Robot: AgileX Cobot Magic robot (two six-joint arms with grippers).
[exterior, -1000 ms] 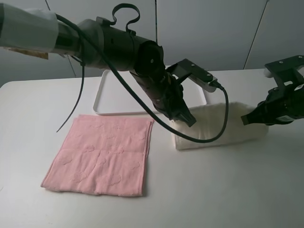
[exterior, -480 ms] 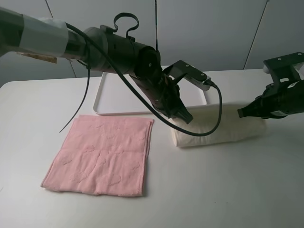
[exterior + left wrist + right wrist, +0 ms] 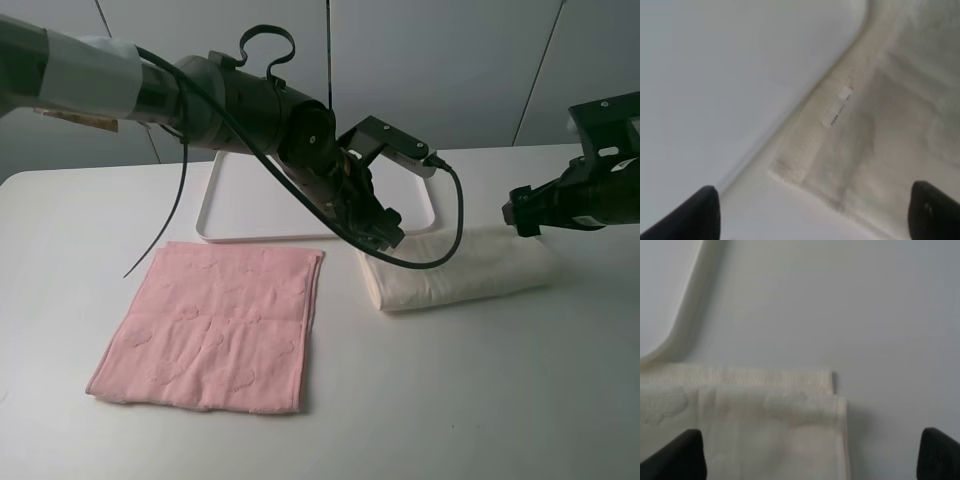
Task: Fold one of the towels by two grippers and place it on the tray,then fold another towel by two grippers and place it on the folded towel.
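The cream towel (image 3: 460, 270) lies folded into a long strip on the table, just right of the tray's near right corner. My left gripper (image 3: 386, 226) hovers above its left end, open, with nothing between its fingers. My right gripper (image 3: 518, 211) hangs over the right end, also open and empty. In the left wrist view the towel's hemmed corner (image 3: 875, 135) lies between the widely spread fingertips (image 3: 705, 212). The right wrist view shows the towel's layered corner (image 3: 750, 415) below that open gripper (image 3: 810, 460). The pink towel (image 3: 215, 325) lies flat at the front left. The white tray (image 3: 235, 205) holds nothing.
The left arm and its black cable (image 3: 455, 235) reach across the tray's right half and loop over the cream towel. The tray's rounded rim (image 3: 685, 305) lies close to the cream towel's far edge. White table (image 3: 470, 400) surrounds the towels.
Both grippers have opened and lifted off the cream towel. It has settled flatter on the table. The right gripper rose.
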